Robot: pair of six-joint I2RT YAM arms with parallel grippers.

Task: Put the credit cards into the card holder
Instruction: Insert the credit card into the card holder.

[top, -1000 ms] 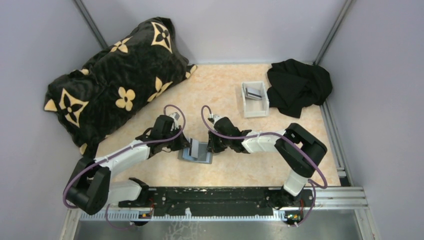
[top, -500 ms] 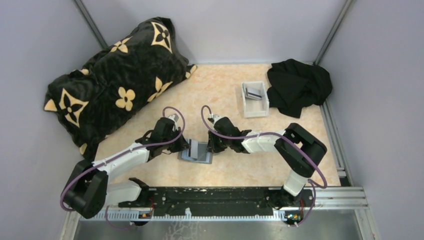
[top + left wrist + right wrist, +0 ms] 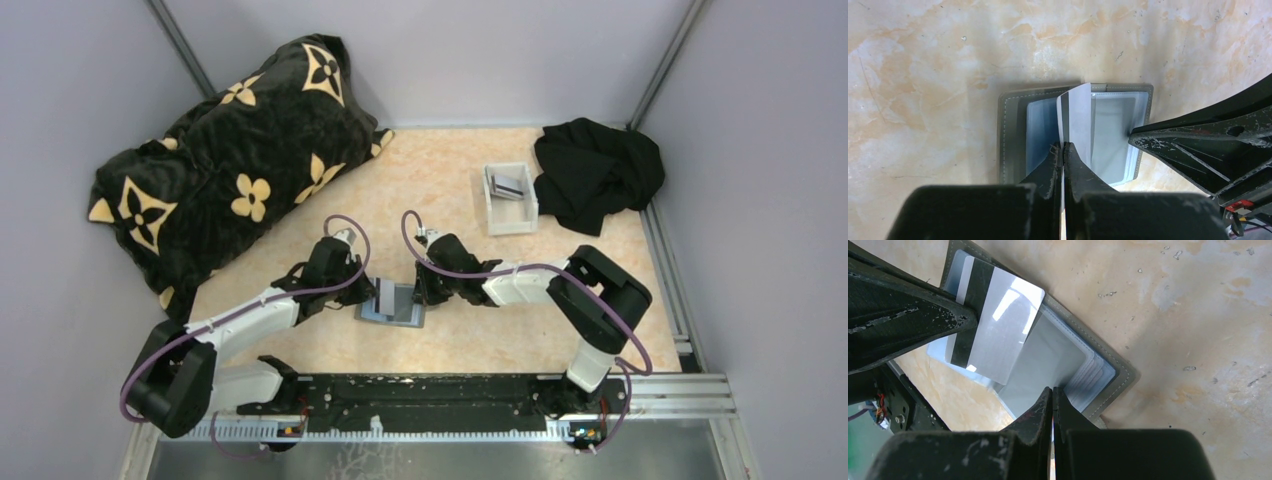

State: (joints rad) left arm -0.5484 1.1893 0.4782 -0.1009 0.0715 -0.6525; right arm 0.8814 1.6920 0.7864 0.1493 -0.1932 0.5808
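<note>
The grey card holder (image 3: 398, 312) lies open on the table between both grippers. In the left wrist view it (image 3: 1010, 135) shows two clear slotted panels. My left gripper (image 3: 1063, 145) is shut on a silvery credit card (image 3: 1079, 115) with a black stripe, held on edge over the holder's middle. The right wrist view shows that card (image 3: 1003, 330) tilted above the left panel. My right gripper (image 3: 1053, 389) is shut, its tips resting on the right panel of the holder (image 3: 1118, 375). More credit cards (image 3: 508, 185) lie in a white tray.
The white tray (image 3: 512, 215) stands at the back right, next to a crumpled black cloth (image 3: 597, 172). A large black cushion with cream flowers (image 3: 240, 150) fills the back left. Grey walls close in the table on three sides.
My left gripper with the card has shifted slightly left and lower over the holder. The right arm has stayed in place.
</note>
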